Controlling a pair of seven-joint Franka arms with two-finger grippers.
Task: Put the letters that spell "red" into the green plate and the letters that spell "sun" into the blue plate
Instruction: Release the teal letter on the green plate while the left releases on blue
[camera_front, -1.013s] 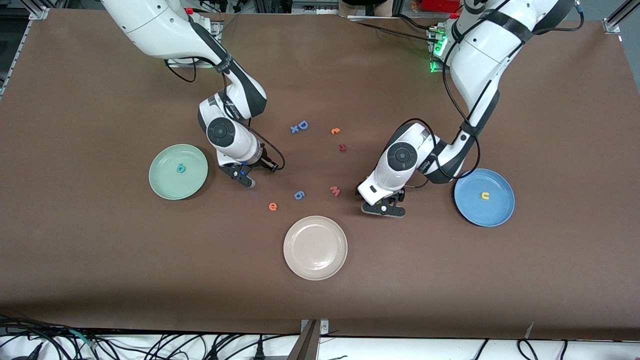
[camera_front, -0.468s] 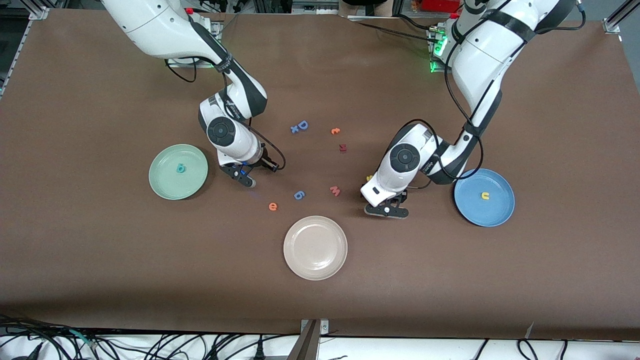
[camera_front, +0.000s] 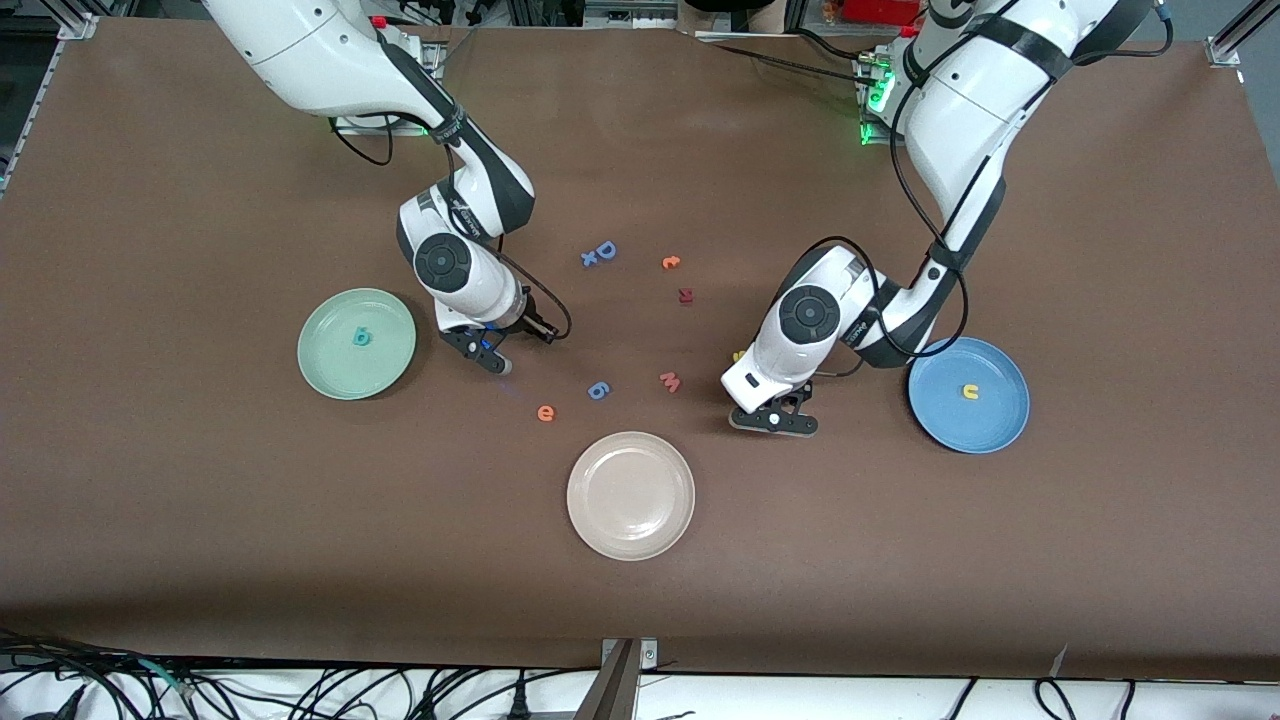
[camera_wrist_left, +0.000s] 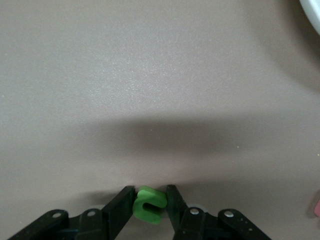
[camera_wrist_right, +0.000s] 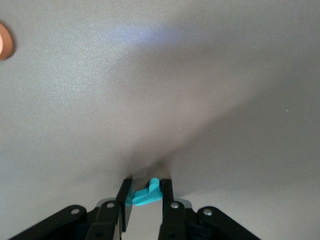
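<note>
My left gripper (camera_wrist_left: 149, 190) is down at the table, shut on the olive-green "n" (camera_wrist_left: 149, 204); from the front it (camera_front: 770, 420) stands between the cream plate and the blue plate (camera_front: 960, 425). That plate holds a yellow "u" (camera_front: 969, 392). A bit of yellow letter (camera_front: 738, 355) peeks out beside the left hand. My right gripper (camera_wrist_right: 146, 182) is shut on the teal "r" (camera_wrist_right: 145, 196), low beside the green plate (camera_front: 340, 370), which holds the teal "d" (camera_front: 361, 337). The orange "e" (camera_front: 545, 412) lies on the table.
A cream plate (camera_front: 630, 495) sits nearest the front camera. Scattered between the arms are a blue "6" (camera_front: 598, 390), a pink-red "w" (camera_front: 670, 381), a blue "D" (camera_front: 600, 252), a small orange letter (camera_front: 671, 262) and a dark red one (camera_front: 686, 295).
The left gripper's fingers have closed onto the green letter, and the hand shifted slightly, uncovering a bit of yellow letter. The right arm has stayed in place.
</note>
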